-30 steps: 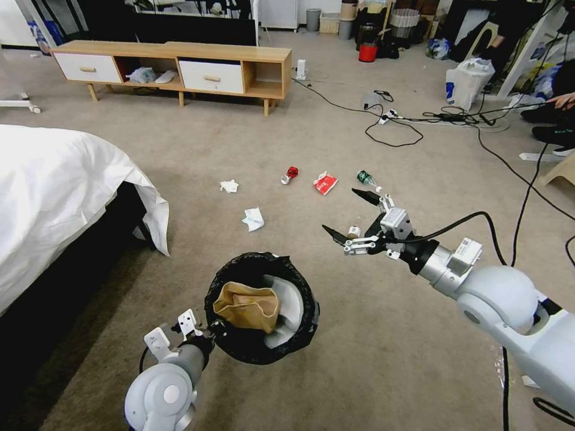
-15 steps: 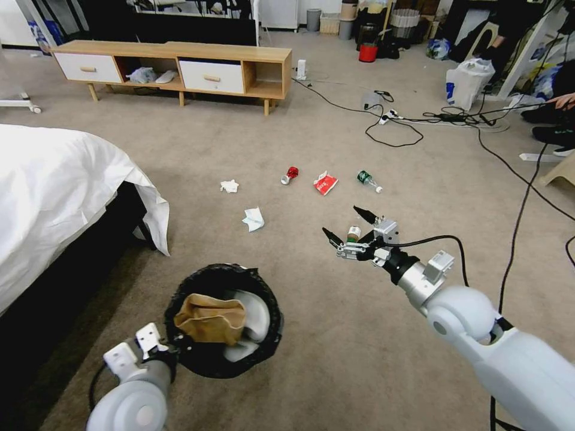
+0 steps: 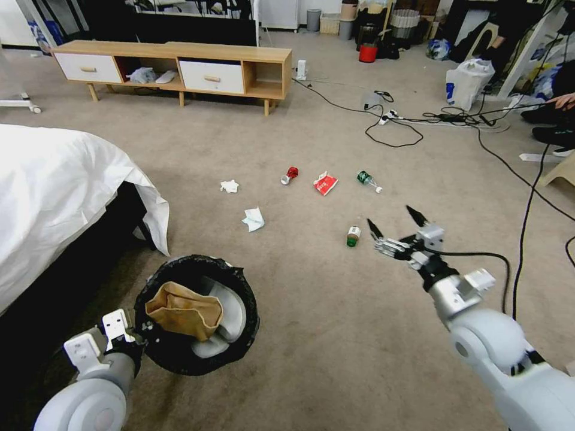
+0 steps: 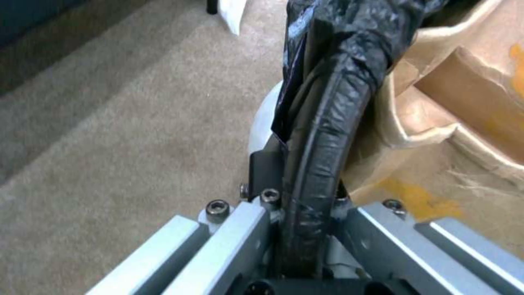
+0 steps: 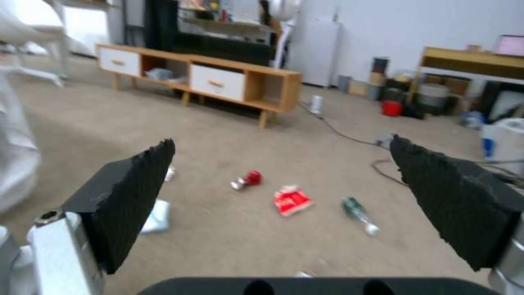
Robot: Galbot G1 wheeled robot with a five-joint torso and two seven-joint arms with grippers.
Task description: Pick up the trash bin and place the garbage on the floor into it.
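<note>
The trash bin (image 3: 242,293), white with a black bag over its rim, hangs low at my left. My left gripper (image 3: 136,342) is shut on its rim (image 4: 322,135), and a crumpled brown paper bag (image 3: 179,311) lies inside. My right gripper (image 3: 393,219) is open and empty, just right of a small green-capped bottle (image 3: 353,236) lying on its side. Farther out on the carpet lie two white tissues (image 3: 253,219) (image 3: 229,186), a crushed red can (image 3: 290,175), a red-white wrapper (image 3: 324,182) and a second bottle (image 3: 366,178). The right wrist view looks between the open fingers (image 5: 131,192) at the can (image 5: 247,180), wrapper (image 5: 290,200) and bottle (image 5: 357,213).
A bed with a white sheet (image 3: 60,191) fills the left side. A low wooden cabinet (image 3: 179,66) stands at the back. Black cables (image 3: 389,129) cross the carpet at the right, near a large white shopping bag (image 3: 470,81). A red bucket (image 3: 368,52) sits far back.
The left arm has drawn the bin back and to the left. The right gripper has swung right, away from above the small bottle, which lies where it was.
</note>
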